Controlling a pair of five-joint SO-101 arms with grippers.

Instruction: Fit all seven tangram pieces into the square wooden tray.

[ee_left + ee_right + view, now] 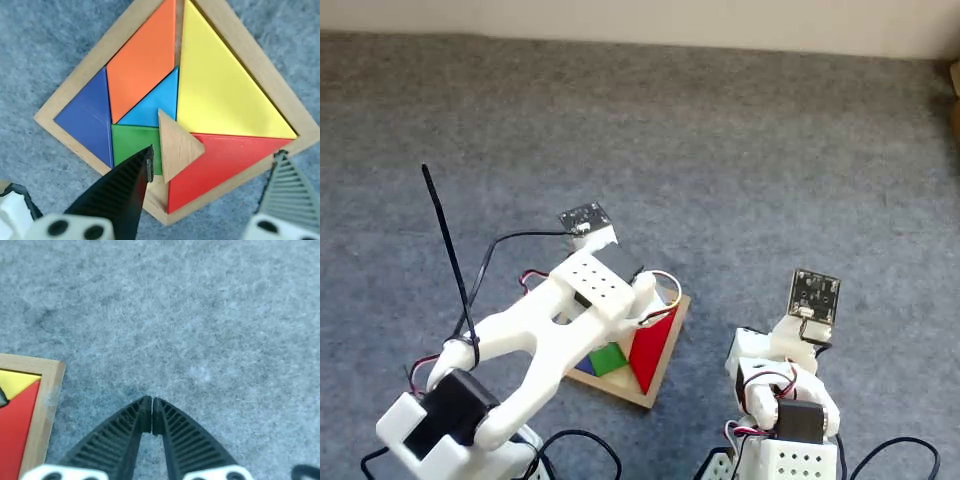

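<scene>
The square wooden tray (pixel 75 85) lies cornerwise on the grey carpet. In it sit the orange parallelogram (pixel 142 60), the yellow triangle (pixel 220 85), the dark blue triangle (pixel 87 117), the light blue triangle (pixel 155 107), the green square (pixel 132 142) and the red triangle (pixel 220 162). A plain wooden triangle (pixel 177 145) rests askew on top, overlapping green and red. My left gripper (pixel 215 157) hangs open just above it, its black finger (pixel 125 187) beside the wooden piece. My right gripper (pixel 151 415) is shut over bare carpet, next to the tray's corner (pixel 47 390).
In the high view the left arm (pixel 570 320) stretches over the tray (pixel 665 375) and covers most of it. The right arm (pixel 785 385) sits folded at the lower right. Grey carpet (pixel 720 150) spreads all around.
</scene>
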